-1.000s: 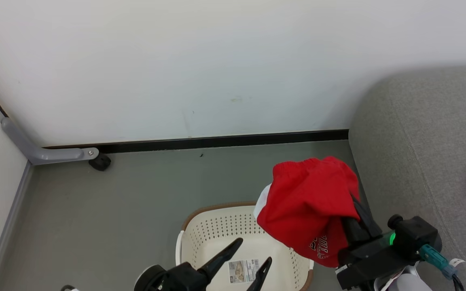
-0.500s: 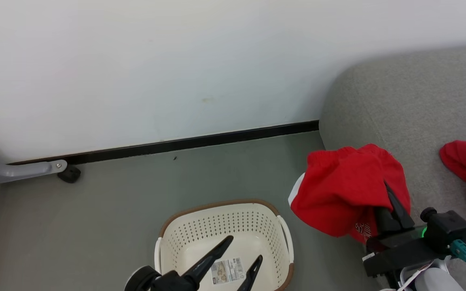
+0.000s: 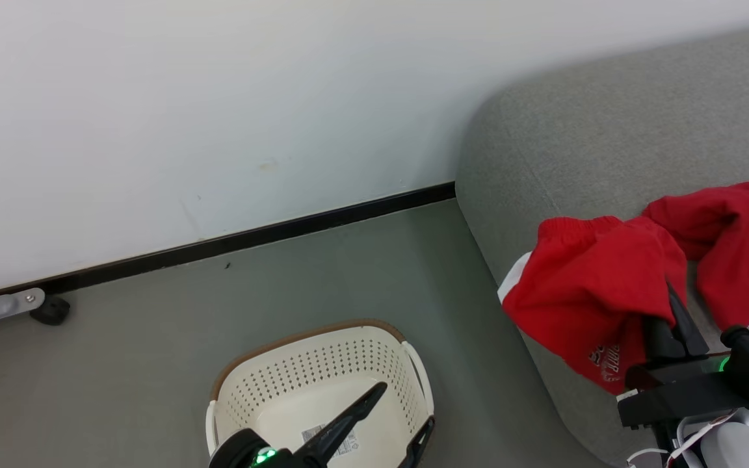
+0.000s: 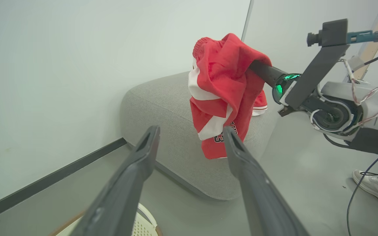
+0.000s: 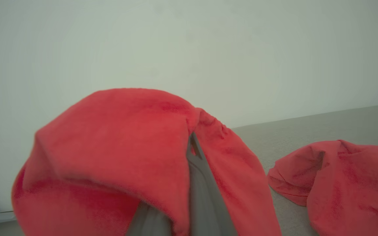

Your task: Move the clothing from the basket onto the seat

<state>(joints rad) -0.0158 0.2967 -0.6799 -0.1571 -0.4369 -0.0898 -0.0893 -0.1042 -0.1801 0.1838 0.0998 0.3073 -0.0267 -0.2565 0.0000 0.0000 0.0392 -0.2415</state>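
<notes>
Right gripper (image 3: 673,305) clamps a soft red white-panelled garment (image 3: 595,286) over the grey fabric sofa (image 3: 576,149); left gripper (image 3: 404,408) gapes above the cream perforated basket (image 3: 296,335).

White wall (image 3: 218,97), black skirting (image 3: 251,236) — grey floor (image 3: 153,338), soft even light

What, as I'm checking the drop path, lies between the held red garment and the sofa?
Nothing visible. The held garment hangs from the right gripper over the sofa edge; another red garment lies beside it.

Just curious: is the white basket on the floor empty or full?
Empty, as far as visible: the basket shows bare perforated walls and its label sticker.
</notes>
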